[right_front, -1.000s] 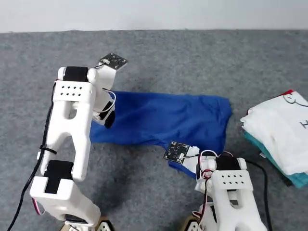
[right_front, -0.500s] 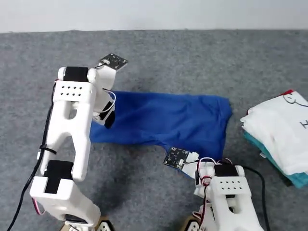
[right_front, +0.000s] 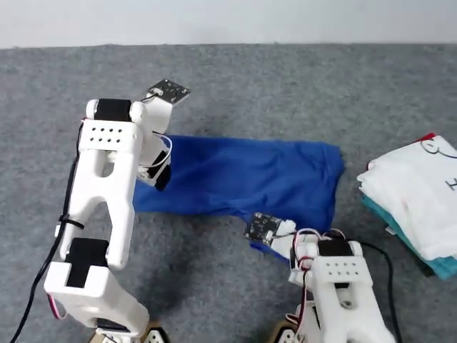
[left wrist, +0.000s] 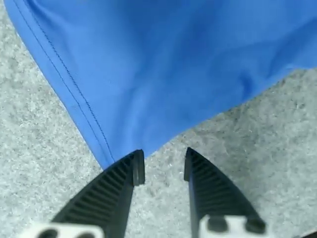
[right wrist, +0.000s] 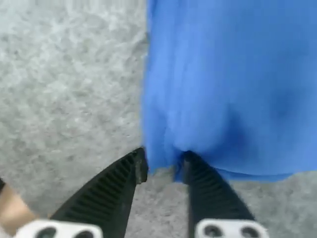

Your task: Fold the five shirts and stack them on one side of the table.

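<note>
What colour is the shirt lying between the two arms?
The shirt is plain blue, best seen in the high view.

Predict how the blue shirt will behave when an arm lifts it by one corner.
Probably floppy: the blue shirt lies flat with soft wrinkles, so it should sag when lifted. Likely light, being thin cloth. It may catch on the rough grey table surface.

The high camera looks steeply down over the bench (right_front: 285, 93) and both my arms. My wrist cameras peer close past my left claw (left wrist: 163, 166) and right claw (right wrist: 163, 166). All three views share the blue shirt (right_front: 243, 179).
</note>
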Action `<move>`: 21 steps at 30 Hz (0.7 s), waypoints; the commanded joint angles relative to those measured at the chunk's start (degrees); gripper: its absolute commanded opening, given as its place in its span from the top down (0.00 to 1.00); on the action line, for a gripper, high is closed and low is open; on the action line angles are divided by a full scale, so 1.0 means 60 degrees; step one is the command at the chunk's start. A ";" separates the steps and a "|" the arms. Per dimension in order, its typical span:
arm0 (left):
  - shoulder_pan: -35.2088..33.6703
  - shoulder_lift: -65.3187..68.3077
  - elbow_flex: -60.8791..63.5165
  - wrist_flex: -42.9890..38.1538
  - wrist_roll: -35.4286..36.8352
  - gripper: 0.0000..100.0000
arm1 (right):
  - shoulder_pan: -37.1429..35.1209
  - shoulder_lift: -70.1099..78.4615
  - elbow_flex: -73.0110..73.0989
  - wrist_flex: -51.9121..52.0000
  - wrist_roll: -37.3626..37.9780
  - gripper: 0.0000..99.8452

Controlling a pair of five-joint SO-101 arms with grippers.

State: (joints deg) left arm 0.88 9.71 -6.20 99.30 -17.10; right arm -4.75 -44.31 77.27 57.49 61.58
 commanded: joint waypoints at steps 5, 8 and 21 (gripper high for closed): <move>0.0000 -0.0469 -0.0037 0.0234 -0.0073 0.86 | 0.0535 0.2879 -0.1495 -0.0432 0.0103 0.99; 0.0000 -0.0454 -0.0037 0.0234 -0.0073 0.86 | 0.0520 0.3993 -0.2740 0.0374 0.0132 0.99; 0.0000 -0.0454 -0.0037 0.0234 -0.0073 0.86 | 0.0520 0.5912 -0.7516 0.2586 0.0147 0.99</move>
State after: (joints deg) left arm 0.88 9.71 -6.20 99.30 -17.10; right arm -1.85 -9.41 38.07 71.12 61.85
